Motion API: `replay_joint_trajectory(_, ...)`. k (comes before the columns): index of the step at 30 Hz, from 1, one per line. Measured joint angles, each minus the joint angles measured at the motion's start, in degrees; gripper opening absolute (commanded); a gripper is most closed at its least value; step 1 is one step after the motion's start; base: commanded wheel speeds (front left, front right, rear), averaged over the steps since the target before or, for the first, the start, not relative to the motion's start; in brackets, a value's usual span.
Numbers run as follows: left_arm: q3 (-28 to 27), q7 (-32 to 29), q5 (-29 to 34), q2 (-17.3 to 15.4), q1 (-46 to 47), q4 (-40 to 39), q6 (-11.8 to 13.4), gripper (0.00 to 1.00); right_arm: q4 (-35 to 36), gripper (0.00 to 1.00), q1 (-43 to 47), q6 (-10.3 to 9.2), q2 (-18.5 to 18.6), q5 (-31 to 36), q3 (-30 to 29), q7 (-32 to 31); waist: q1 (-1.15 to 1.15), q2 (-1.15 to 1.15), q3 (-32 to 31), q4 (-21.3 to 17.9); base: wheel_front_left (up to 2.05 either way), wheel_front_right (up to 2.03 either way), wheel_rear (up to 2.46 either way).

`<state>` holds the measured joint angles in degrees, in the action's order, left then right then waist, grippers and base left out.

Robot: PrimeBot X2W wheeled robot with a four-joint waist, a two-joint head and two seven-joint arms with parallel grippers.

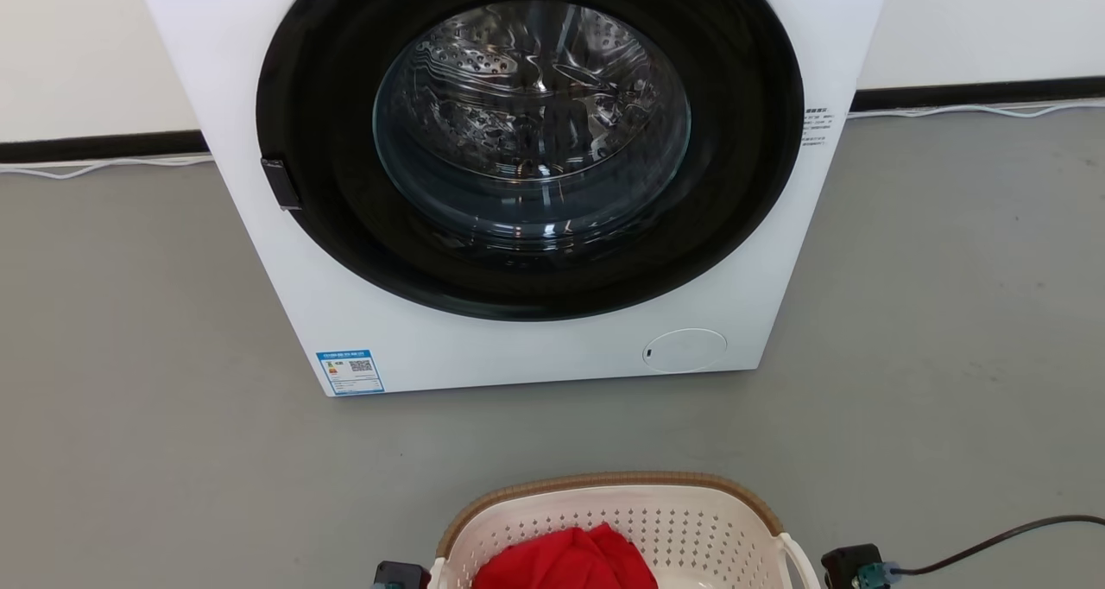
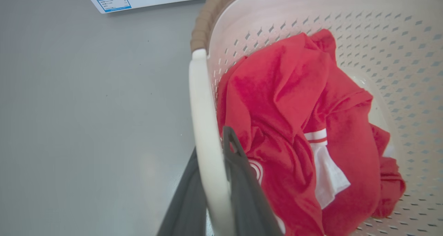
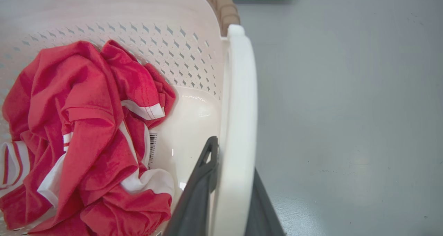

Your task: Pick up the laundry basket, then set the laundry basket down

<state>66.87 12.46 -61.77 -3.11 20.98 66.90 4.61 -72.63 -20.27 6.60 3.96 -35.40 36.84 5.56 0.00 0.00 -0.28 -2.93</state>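
On one laundry basket (image 1: 691, 524) — one red garment (image 1: 565, 563) inside — left tool (image 2: 211, 153) and right tool (image 3: 234, 156) clamp two handles (image 3: 240, 83) (one each).

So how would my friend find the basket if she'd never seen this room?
Find the big white washing machine with the round glass door. Right in front of it is a small cream laundry basket full of little holes. Its brown woven-look rim and the red shirt inside set it apart.
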Motion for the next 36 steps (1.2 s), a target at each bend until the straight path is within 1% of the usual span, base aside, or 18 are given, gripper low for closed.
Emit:
replay_joint_trajectory(5,0.8,0.2,-0.5,0.0,0.8,0.1,0.0,0.0,-0.1,0.0,-0.2,0.0,0.0,-0.4,0.3,0.1,0.0,0.0,0.6,0.0,0.0,0.0,0.0)
replay_joint_trajectory(11,1.3,0.7,-1.8,-0.1,1.5,0.1,0.7,0.0,0.0,0.0,-1.1,0.0,0.0,-0.6,1.0,1.3,0.0,0.0,2.2,-0.1,0.0,0.0,0.0)
replay_joint_trajectory(15,1.4,1.1,-1.8,-0.2,4.4,0.3,0.9,0.0,0.4,0.0,-3.1,-0.04,0.1,-0.6,1.1,2.9,0.0,0.0,4.7,-0.1,0.0,0.0,0.0)
replay_joint_trajectory(20,1.1,1.4,-1.2,-0.2,9.8,1.4,1.0,0.0,1.0,0.0,-7.6,-0.05,0.4,-1.0,1.1,5.1,0.0,0.0,9.2,0.0,0.0,0.0,0.0)
replay_joint_trajectory(26,-2.8,1.7,1.7,-0.5,17.1,1.5,2.4,0.0,1.4,0.0,-15.0,-0.07,0.5,0.3,-0.2,7.7,0.0,0.0,16.3,0.2,0.0,0.0,0.0)
replay_joint_trajectory(27,-4.5,1.7,3.1,-0.9,19.0,0.6,3.0,0.0,1.2,0.0,-17.5,-0.07,0.5,1.4,-1.1,8.2,0.0,0.0,18.7,0.3,0.0,0.0,0.0)
replay_joint_trajectory(31,-7.8,1.7,6.4,-1.6,21.8,-1.4,4.0,0.0,1.0,0.0,-21.6,-0.05,0.6,4.4,-3.4,8.3,0.0,0.0,23.7,0.6,0.0,0.0,0.0)
replay_joint_trajectory(34,-10.3,1.7,9.0,-2.1,23.4,-2.8,4.5,0.0,1.1,0.0,-24.3,-0.05,0.5,7.5,-6.0,8.3,0.0,0.0,27.4,0.8,0.0,0.0,0.0)
replay_joint_trajectory(36,-11.1,1.7,9.8,-2.2,23.9,-3.1,4.5,0.0,1.2,0.0,-25.0,-0.05,0.6,8.5,-7.1,8.3,0.0,0.0,28.7,0.9,0.0,0.0,0.0)
